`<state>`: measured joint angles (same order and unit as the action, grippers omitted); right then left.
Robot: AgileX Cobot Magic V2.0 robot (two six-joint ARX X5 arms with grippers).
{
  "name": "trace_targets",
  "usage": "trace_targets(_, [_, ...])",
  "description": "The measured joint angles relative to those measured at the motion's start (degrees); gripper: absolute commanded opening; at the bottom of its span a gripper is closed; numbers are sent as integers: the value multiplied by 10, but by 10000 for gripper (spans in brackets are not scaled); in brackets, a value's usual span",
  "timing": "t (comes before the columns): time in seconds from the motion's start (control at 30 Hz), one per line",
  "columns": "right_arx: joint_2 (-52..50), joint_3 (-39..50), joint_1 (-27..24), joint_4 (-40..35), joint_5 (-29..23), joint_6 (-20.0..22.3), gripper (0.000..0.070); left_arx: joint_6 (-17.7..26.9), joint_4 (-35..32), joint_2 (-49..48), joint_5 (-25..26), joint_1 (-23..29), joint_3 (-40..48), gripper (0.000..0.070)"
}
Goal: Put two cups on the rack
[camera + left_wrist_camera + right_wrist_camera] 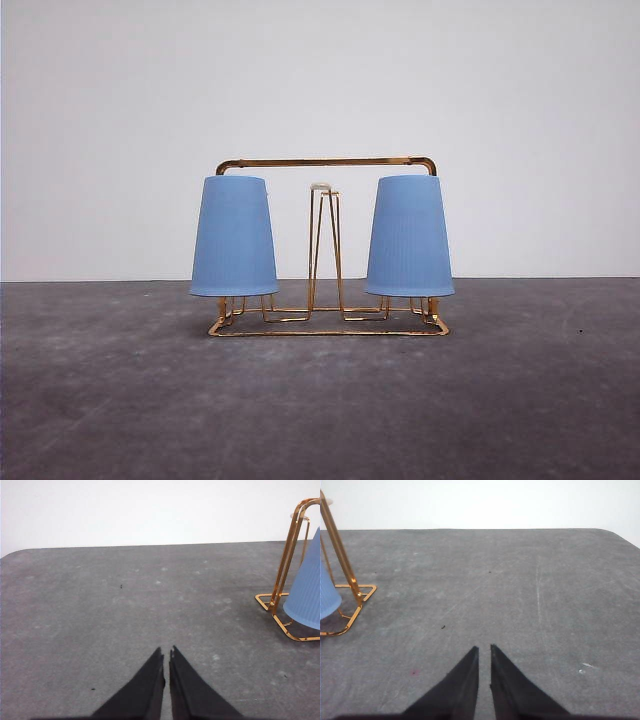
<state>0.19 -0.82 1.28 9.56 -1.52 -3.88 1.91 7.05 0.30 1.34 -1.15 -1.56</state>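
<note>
Both cups (pixel 234 237) (pixel 409 237) sitting inverted on rack (pixel 327 161), mid-frame; tools (pixel 166 655) (pixel 484 650) pressed together, empty. Risk: arm swinging w/o clearance, toppling rack.

Dark grey counter (pixel 110 400), mottled and scuffed, pale specks and faint scratches across surface, meets plain white wall at rear. Rounded corners visible in both wrist views. Gold wire rack (pixel 327 326) stands directly on counter, centre of front view, flat base resting on surface. Two light-blue cups, left cup (pixel 233 238) and right cup (pixel 409 238), sit inverted on rack, rims raised just clear of counter.
</note>
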Motion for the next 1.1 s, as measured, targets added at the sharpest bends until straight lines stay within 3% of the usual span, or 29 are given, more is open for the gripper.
trace_targets(1.1, [0,0,0,0,0,0,40,0,0,0,0,0,0,0])
